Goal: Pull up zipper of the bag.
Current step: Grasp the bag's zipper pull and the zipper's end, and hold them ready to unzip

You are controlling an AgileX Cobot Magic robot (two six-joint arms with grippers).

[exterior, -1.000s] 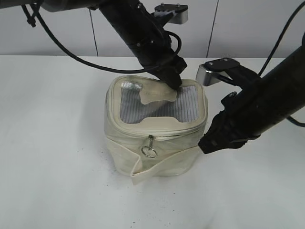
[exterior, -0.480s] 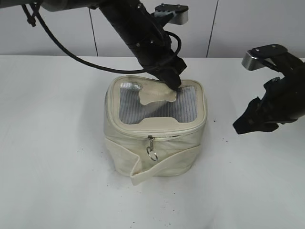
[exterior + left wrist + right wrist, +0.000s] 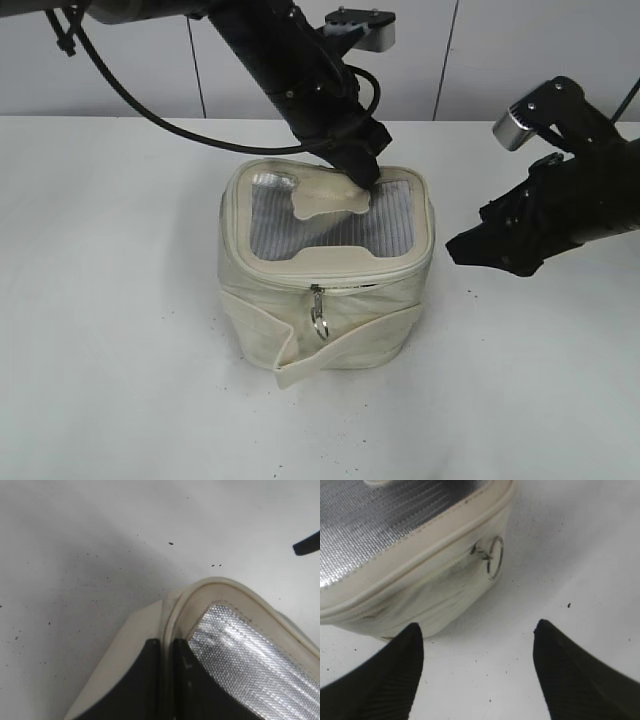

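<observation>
The cream bag (image 3: 372, 322) stands mid-table, its grey mesh top facing up. The zipper (image 3: 372, 284) runs along the front top rim, with a silver pull and ring (image 3: 319, 320) hanging at the front. My left gripper (image 3: 363, 172) reaches down onto the bag's back rim. In the left wrist view it is (image 3: 167, 647) shut on the cream rim (image 3: 172, 617) beside the mesh. My right gripper (image 3: 468, 250) is open and empty, a little right of the bag. In the right wrist view its jaws (image 3: 477, 630) stand apart over bare table, with a ring pull (image 3: 495, 556) on the bag (image 3: 420, 582) ahead.
The loose strap band (image 3: 345, 350) wraps the bag's lower front and sticks out at its end. The white table (image 3: 120, 300) carries small dark specks. A grey panelled wall (image 3: 500, 60) stands behind.
My right gripper pulled away from the bag's lower right corner to the right, then came partway back toward the bag and higher. The left gripper and bag stayed put.
</observation>
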